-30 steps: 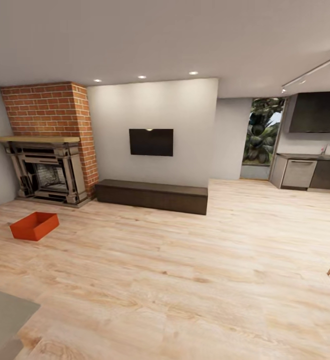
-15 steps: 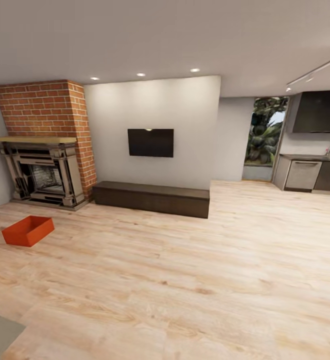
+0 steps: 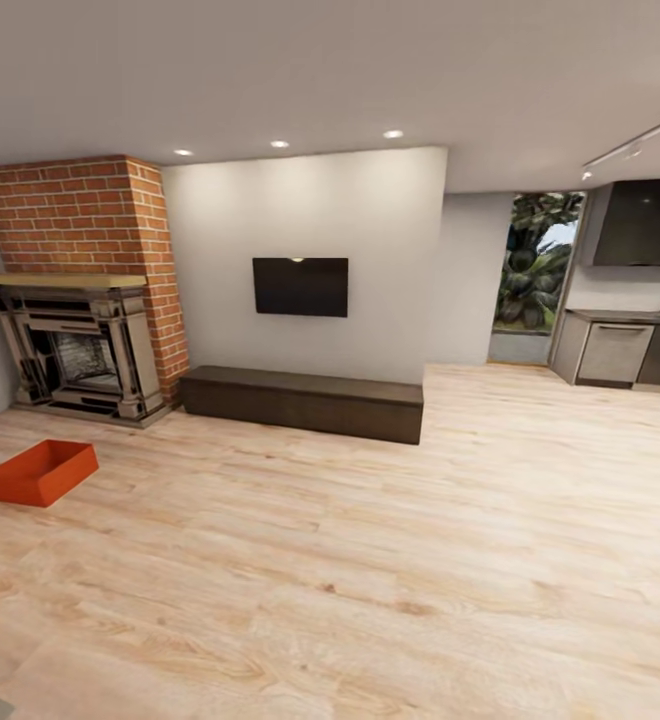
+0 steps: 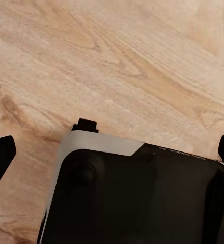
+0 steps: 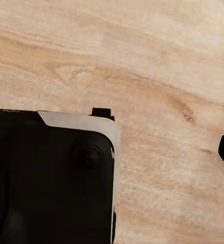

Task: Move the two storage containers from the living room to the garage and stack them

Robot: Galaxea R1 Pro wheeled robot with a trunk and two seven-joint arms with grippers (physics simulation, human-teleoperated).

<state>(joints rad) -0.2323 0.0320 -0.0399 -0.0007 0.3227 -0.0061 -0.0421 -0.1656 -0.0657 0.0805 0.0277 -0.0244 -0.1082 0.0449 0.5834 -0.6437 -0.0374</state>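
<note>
Camera panned right; 1 storage container lies far left.

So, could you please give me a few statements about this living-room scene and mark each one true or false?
1. An orange-red storage container sits on the wood plank floor. True.
2. The container rests on the dark low bench. False: it is on the floor, apart from the bench.
3. A black TV hangs on the wall above the bench. True.
4. The fireplace stands right of the TV. False: it stands to the left, under red brick.
5. Both containers are visible. False: one shows.
</note>
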